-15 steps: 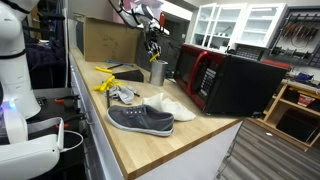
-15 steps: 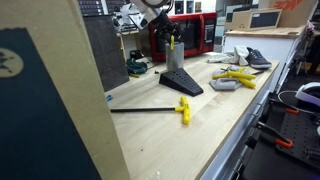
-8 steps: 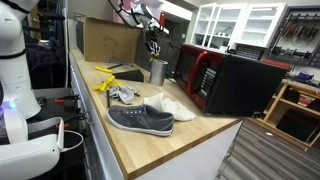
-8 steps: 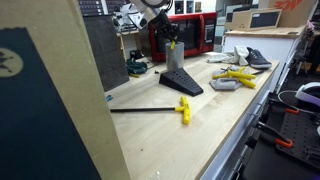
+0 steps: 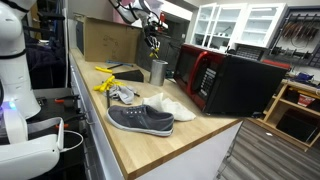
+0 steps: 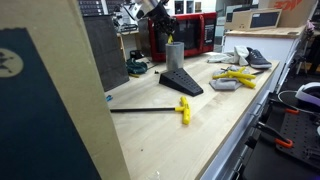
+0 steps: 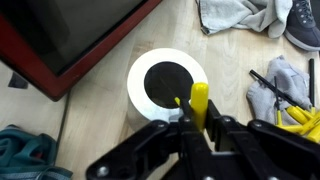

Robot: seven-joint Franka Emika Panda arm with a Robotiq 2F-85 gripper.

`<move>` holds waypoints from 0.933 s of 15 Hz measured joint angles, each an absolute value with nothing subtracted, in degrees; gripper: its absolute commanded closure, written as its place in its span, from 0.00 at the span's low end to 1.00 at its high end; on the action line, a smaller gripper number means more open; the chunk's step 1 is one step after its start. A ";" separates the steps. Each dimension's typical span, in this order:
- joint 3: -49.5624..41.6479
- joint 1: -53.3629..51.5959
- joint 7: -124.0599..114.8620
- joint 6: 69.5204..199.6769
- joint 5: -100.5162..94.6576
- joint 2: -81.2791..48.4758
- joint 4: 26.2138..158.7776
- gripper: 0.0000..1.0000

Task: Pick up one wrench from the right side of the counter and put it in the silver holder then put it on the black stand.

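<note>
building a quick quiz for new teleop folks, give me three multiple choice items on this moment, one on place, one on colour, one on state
1. The gripper hangs above: A) the shoe B) the silver holder C) the black stand
2. The handle of the wrench is: A) red B) blue C) yellow
3. The gripper is: A) shut on the wrench B) open and empty C) open around the silver holder

Key: 1 B, the wrist view looks straight down into the holder's mouth. 2 C, a yellow handle stands up in the gripper. 3 A, the jaws close on that handle.
</note>
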State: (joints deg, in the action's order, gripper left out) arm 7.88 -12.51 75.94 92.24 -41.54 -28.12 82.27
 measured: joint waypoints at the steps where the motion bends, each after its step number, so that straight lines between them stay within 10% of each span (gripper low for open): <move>1: 8.05 -12.55 75.54 92.25 -41.54 -27.19 82.21 0.96; 14: 12.82 -12.75 64.70 106.07 -20.10 -20.44 83.87 0.96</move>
